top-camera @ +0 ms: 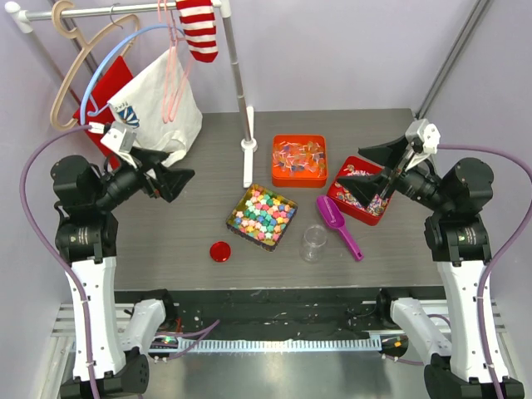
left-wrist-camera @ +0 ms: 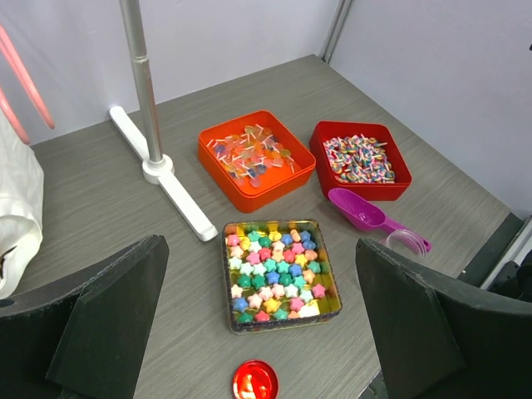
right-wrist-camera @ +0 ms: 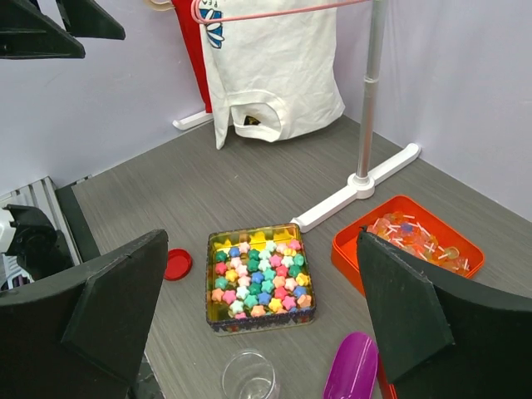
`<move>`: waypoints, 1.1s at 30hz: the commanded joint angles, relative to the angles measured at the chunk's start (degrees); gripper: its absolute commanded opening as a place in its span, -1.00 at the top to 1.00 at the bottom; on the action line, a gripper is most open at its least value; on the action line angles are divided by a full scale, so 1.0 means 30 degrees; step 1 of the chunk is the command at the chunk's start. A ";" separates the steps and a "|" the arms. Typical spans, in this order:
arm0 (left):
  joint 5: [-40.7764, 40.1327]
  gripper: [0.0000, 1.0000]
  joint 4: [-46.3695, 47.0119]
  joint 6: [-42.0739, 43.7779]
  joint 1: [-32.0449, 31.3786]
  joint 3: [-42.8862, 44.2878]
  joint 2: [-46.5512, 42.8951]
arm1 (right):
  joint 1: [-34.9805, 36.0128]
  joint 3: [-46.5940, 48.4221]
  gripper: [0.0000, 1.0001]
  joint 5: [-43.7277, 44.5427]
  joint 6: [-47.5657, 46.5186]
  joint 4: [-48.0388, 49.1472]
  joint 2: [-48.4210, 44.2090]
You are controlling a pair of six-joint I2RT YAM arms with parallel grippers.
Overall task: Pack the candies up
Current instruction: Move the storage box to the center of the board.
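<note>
packing has not begun: left pincer [top-camera: 173, 179] and right pincer [top-camera: 372, 166] hang wide open and empty, so next one should grab the purple scoop [top-camera: 337, 223] for the candies [top-camera: 263, 214].

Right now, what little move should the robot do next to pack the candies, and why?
Probably lower the right gripper onto the purple scoop. It and the left gripper hang open and empty, the scoop lies nearest the right arm, and the candies sit loose in their tin beside the empty clear cup.
</note>
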 commanded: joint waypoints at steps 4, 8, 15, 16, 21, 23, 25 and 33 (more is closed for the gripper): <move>0.0756 -1.00 0.0889 -0.0408 0.0122 0.0021 0.0000 | -0.0126 -0.0699 -0.99 -0.0095 -0.0144 0.1362 -0.0196; 0.0931 -1.00 0.0976 -0.0437 0.0093 -0.0037 0.0059 | -0.0126 -0.1227 -0.99 -0.0154 -0.1024 0.1711 -0.0196; 0.0700 -1.00 0.1299 -0.0408 0.0151 -0.0300 0.0176 | -0.0126 -0.2516 -0.99 0.1836 -0.1581 0.2826 -0.0020; 0.0234 -0.99 0.1299 -0.0234 0.0122 -0.0359 0.0176 | -0.0155 -0.2720 -0.99 0.2216 -0.1901 0.2856 0.0096; -0.0356 -1.00 0.1270 0.0207 -0.0141 -0.0360 0.1197 | -0.0097 -0.3045 -0.99 0.4707 -0.2812 0.2827 0.0624; -0.1519 -1.00 0.0600 0.1225 -0.1189 -0.0068 0.1843 | -0.0010 -0.2987 -0.99 0.5176 -0.2870 0.2798 0.1063; -0.2957 -0.99 -0.0452 0.2253 -0.2421 0.0108 0.2897 | 0.0021 -0.2870 -0.99 0.5792 -0.2929 0.2681 0.1414; -0.9433 -0.99 0.0946 0.5566 -0.7698 -0.1764 0.6090 | 0.0050 -0.2488 -0.98 0.7257 -0.3748 0.1773 0.2703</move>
